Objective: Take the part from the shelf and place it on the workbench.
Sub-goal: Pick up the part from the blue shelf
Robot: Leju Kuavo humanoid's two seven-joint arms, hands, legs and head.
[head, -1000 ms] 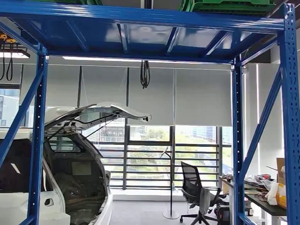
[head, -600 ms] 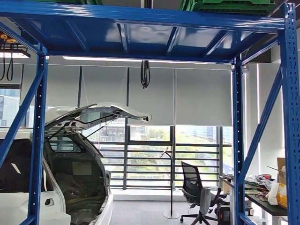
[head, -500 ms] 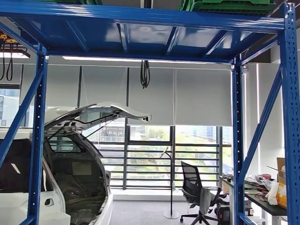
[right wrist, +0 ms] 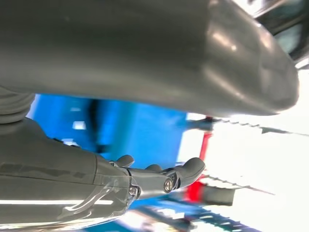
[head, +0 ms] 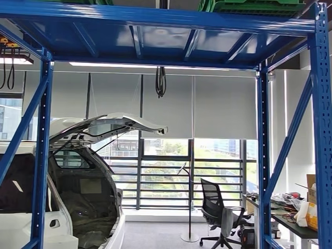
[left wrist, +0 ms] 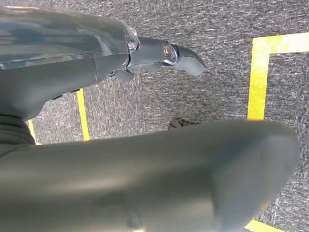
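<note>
Blue shelf (head: 156, 36) frame spanned overhead, green crates (head: 250, 6) on its top deck; the part itself could not be made out. Left hand (left wrist: 120, 121) over grey carpet with yellow tape (left wrist: 259, 72), right hand (right wrist: 109, 145) before blue shelving, both with fingers extended, holding nothing. No legible writing.

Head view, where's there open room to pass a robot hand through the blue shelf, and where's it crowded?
Open: the wide bay under the top deck, between the left post and right post. Crowded: the cluttered desk behind the right post, and the car behind the left post.
</note>
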